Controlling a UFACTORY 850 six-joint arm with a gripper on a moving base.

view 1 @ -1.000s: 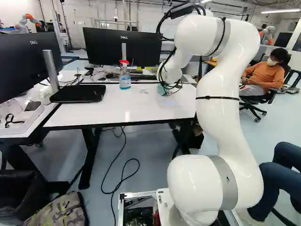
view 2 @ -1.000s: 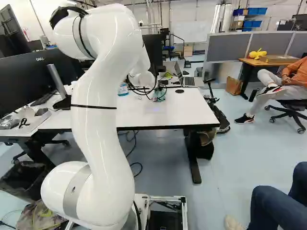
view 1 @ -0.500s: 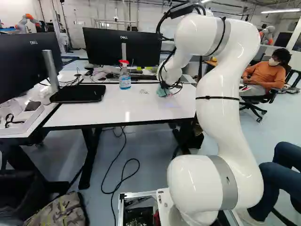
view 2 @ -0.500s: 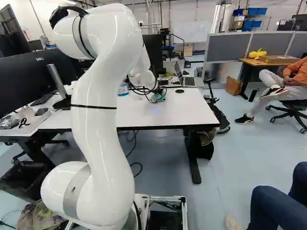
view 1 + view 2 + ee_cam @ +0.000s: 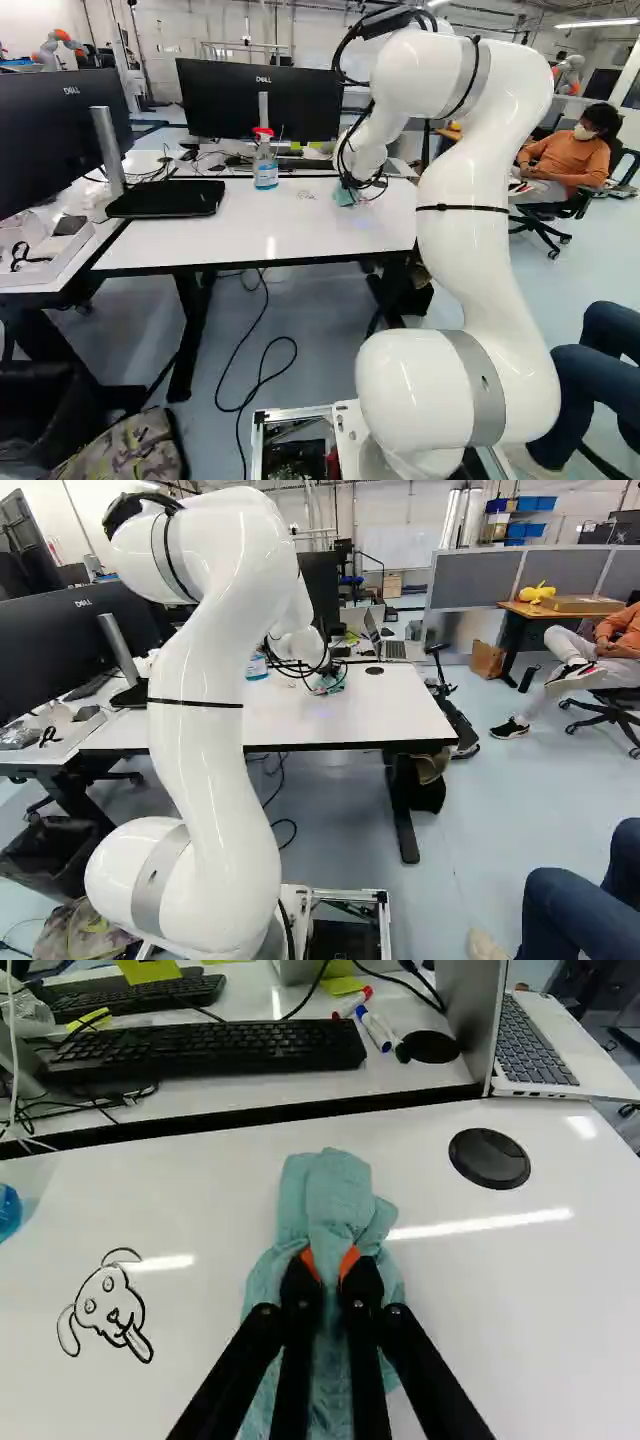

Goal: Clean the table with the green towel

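In the left base view the gripper [image 5: 362,186] is low over the white table [image 5: 240,235], partly hidden by cables and the wrist. The wrist view shows the gripper [image 5: 331,1268] shut on the green towel [image 5: 335,1195], its orange pads pinching a fold from both sides. The bunched cloth lies on the tabletop and spreads out under the fingers. A dog's face drawn in black lines [image 5: 112,1310] is on the table to one side of the towel, apart from it.
A spray bottle [image 5: 265,165] with a red top stands left of the towel in the left base view. Past the table's far edge lie a keyboard [image 5: 210,1052], markers [image 5: 375,1030] and a laptop [image 5: 540,1045]. A black round cap [image 5: 489,1158] sits in the tabletop. Monitors [image 5: 258,98] stand behind.
Over the last second the gripper and the towel it holds have shifted slightly at the table's far right part, in the left base view. The base has not moved.
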